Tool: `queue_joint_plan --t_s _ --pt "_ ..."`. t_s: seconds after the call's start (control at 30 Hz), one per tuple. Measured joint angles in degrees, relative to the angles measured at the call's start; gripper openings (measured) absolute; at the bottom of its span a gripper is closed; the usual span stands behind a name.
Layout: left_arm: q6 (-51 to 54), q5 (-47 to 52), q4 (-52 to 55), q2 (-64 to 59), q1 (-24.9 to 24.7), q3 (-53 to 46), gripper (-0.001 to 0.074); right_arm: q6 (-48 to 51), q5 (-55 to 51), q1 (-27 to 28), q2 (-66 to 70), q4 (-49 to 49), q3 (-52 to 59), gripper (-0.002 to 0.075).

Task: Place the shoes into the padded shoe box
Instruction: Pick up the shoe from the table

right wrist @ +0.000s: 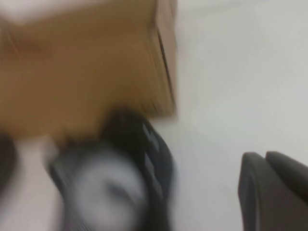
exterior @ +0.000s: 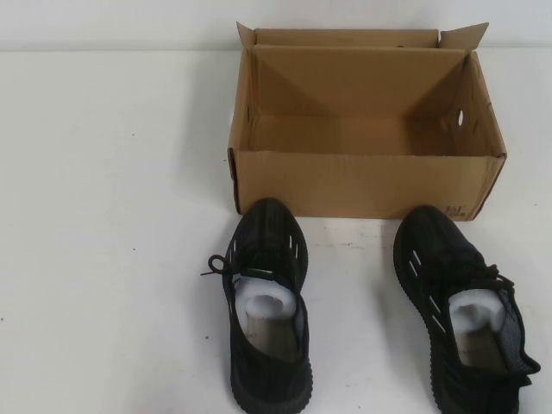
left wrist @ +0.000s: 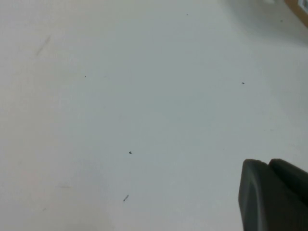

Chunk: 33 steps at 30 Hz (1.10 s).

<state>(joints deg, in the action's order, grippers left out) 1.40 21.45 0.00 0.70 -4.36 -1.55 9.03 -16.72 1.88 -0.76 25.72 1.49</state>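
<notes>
The brown cardboard shoe box [exterior: 362, 181] stands open and empty at the back middle of the table. Two black knit sneakers with white paper stuffing stand side by side in front of it, toes toward the box: the left shoe [exterior: 269, 237] and the right shoe [exterior: 440, 250]. Neither gripper shows in the high view. My left gripper [left wrist: 267, 163] is shut and empty above bare table. My right gripper [right wrist: 264, 156] is shut and empty, to the right of one shoe [right wrist: 125, 159], with the box [right wrist: 86, 62] beyond it.
The white table [exterior: 103, 216] stretches wide to the left of the shoes and box. A white wall runs along the back behind the box. A corner of the box [left wrist: 301, 9] shows at the edge of the left wrist view.
</notes>
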Motion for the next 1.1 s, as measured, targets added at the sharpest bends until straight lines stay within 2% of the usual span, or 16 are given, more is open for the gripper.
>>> queue_joint_plan --t_s 0.17,0.3,0.43,0.6,0.73,0.87,1.0,1.1 --pt "0.0 0.0 0.0 0.0 0.0 0.0 -0.0003 -0.1 9.3 0.0 0.0 16.9 0.0 -0.0008" --pt "0.0 0.0 0.0 0.0 0.0 0.0 -0.0003 -0.1 13.4 0.0 0.0 23.0 0.0 -0.0008" --pt "0.0 0.0 0.0 0.0 0.0 0.0 -0.0003 -0.1 9.1 0.0 0.8 25.3 -1.3 -0.0008" --pt "0.0 0.0 0.0 0.0 0.0 0.0 -0.0003 -0.1 -5.4 0.0 14.1 18.0 -12.6 -0.0008" --pt "0.0 0.0 0.0 0.0 0.0 0.0 -0.0003 -0.1 -20.7 0.0 30.5 6.1 -24.7 -0.0008" --pt "0.0 0.0 0.0 0.0 0.0 0.0 -0.0003 0.6 -30.4 0.0 43.5 -3.5 -36.4 -0.0008" --pt "0.0 0.0 0.0 0.0 0.0 0.0 -0.0003 6.5 -37.2 -0.7 53.3 -8.4 -46.6 -0.0008" --pt "0.0 0.0 0.0 0.0 0.0 0.0 -0.0003 13.6 -39.9 -4.2 59.2 -8.8 -52.2 -0.0008"
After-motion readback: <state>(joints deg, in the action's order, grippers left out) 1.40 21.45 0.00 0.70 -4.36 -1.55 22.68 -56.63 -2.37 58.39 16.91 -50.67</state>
